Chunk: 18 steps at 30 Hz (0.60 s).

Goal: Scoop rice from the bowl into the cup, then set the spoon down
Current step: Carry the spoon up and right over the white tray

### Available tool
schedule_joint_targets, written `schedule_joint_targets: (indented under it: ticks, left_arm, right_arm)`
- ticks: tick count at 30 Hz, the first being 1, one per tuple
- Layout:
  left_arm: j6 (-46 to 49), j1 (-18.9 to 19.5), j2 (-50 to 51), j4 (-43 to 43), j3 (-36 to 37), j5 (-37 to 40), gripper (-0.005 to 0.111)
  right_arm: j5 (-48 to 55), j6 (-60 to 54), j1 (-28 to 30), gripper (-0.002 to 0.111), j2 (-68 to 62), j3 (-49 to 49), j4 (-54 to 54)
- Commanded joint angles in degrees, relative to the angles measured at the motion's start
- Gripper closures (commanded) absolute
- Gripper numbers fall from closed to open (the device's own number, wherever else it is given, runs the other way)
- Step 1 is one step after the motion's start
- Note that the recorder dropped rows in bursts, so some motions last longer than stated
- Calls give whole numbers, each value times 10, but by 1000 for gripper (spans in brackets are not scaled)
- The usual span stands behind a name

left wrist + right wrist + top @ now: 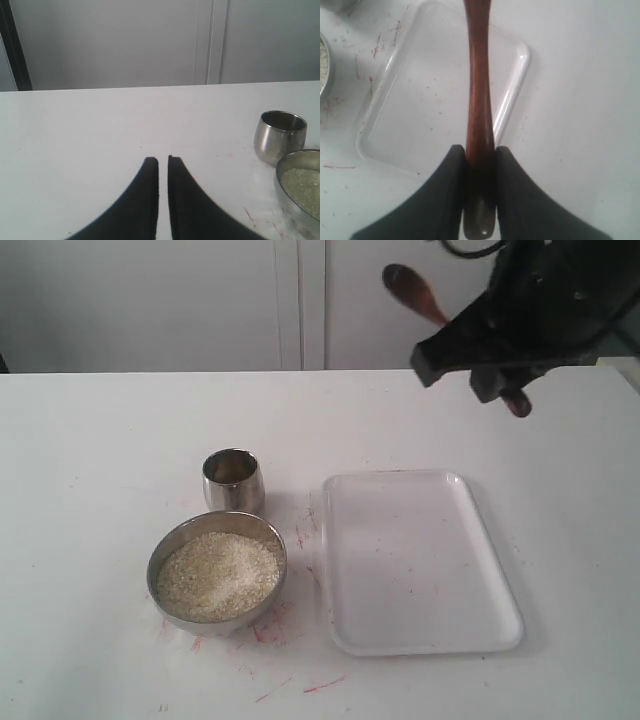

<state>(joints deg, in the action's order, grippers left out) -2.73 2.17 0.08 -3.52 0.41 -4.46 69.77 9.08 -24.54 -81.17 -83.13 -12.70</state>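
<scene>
The spoon point(413, 293) is up in the air, well above the table point(100, 440). The right end effector point(480, 152) is clenched on its handle close to the butt end, so the long shaft and oval head stick out ahead. That low grip makes sense: it leaves the full reach of the spoon free to dip into a vessel while the fingers stay clear of the grains. In the exterior view the right arm hangs high at the far right, over the far end of the clear tray point(420, 560), with the spoon tilted and its head raised toward the back wall. I can't see whether the head carries anything.

Over on the left, the rice point(218, 575) sits heaped in the bowl point(185, 620), and the cup point(233, 483) stands just behind it, nearly touching; whether the cup holds any grains I can't tell. Keeping the two that close should make for a short carry from bowl to cup.

The left end effector point(163, 160) sits well above bare table, well left of the cup, fingers drawn nearly together on nothing. It looks parked out of the way.
</scene>
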Motion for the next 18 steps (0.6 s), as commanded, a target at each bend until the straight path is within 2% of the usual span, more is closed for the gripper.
schedule_joint_targets:
  ticks: [1,8,14,18]
  left_arm:
    - [-1,-2,-1,-3,-4,-2,92]
    - [-1,-2,-1,-3,-4,-2,92]
    - [-1,-2,-1,-3,-4,-2,92]
    - [-1,-2,-1,-3,-4,-2,92]
  right_arm:
    - [2,62,13,108,69,49,1]
    - [2,123,13,108,103,175,30]
    - [-139,188,12,108,100,270,54]
    - [-185,197,12,108,78,297,53]
